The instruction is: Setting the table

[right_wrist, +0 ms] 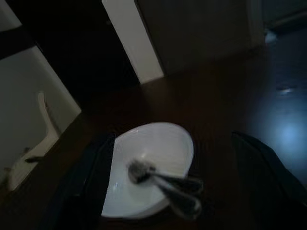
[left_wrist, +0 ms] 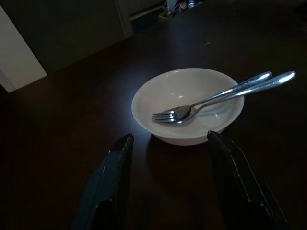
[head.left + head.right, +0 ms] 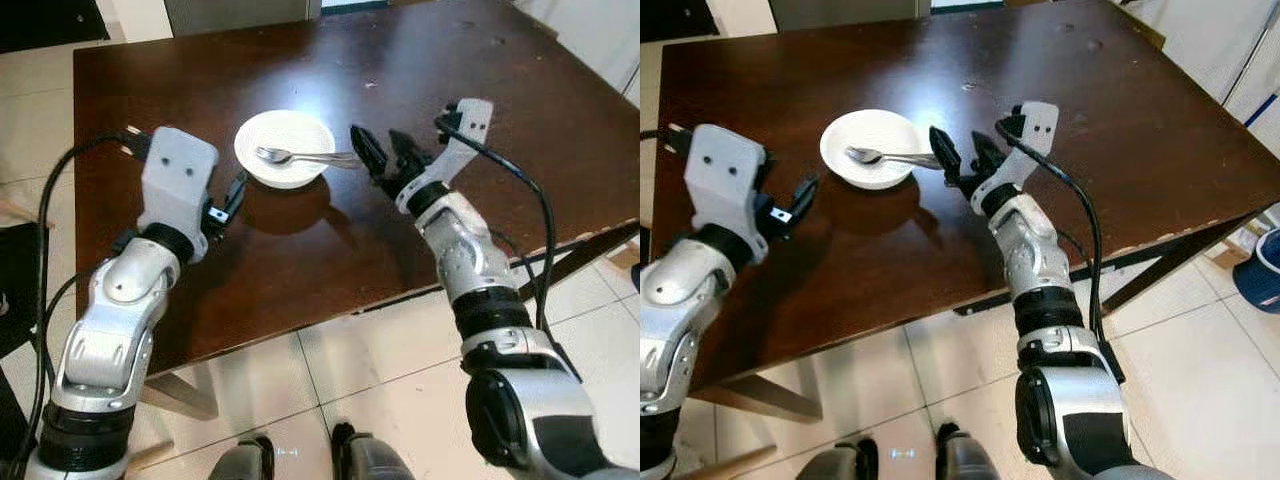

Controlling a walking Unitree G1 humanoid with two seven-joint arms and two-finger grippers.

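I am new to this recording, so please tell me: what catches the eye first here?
A white bowl stands on the dark wooden table, with a fork and another utensil resting inside, handles over the rim. The open right claw hovers by those handles, and the open left claw waits on the bowl's other side.

White bowl (image 3: 285,147) sitting upright on dark wood table (image 3: 400,80), upper middle of my head-cam frame, bit left of centre. Round, shallow, plain, no chips I can spot. Inside it I see fork (image 2: 211,99) and what looks like second utensil lying right alongside, both shiny metal. Tines down in bowl bottom, handles resting on rim and poking out past it toward frame right.
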